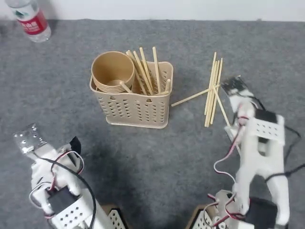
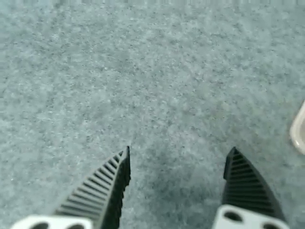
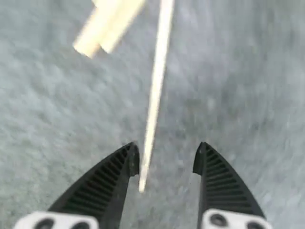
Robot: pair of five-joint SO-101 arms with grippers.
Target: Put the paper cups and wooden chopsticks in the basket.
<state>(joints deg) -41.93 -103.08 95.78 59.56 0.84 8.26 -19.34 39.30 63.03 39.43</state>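
The basket [image 1: 138,109] held the paper cups [image 1: 113,71]; loose chopsticks [image 1: 212,90] lay outside.
Both gaped: right gripper [image 3: 167,160] over one, left gripper [image 2: 178,164] empty.

Left gripper [image 2: 180,152] spread wide, right gripper [image 3: 167,148] parted, both angled down

White plastic shells on both the left arm [image 1: 46,164] and the right arm [image 1: 259,157], smooth and boxy, with flat panels [image 1: 265,129] pierced by rows of small round holes. Black servo blocks [image 1: 59,199] set into the white. Thin cables [image 1: 221,168] in red, white and black, looped loosely along the links. A pale grey plate [image 1: 27,137] dotted with tiny holes at the left arm's tip. Left gripper [image 2: 180,150] and right gripper [image 3: 167,145] alike: black fingers [image 2: 107,188], ribbed crosswise and tapering to points, fixed to white bases [image 3: 238,220] with dark round screw holes.
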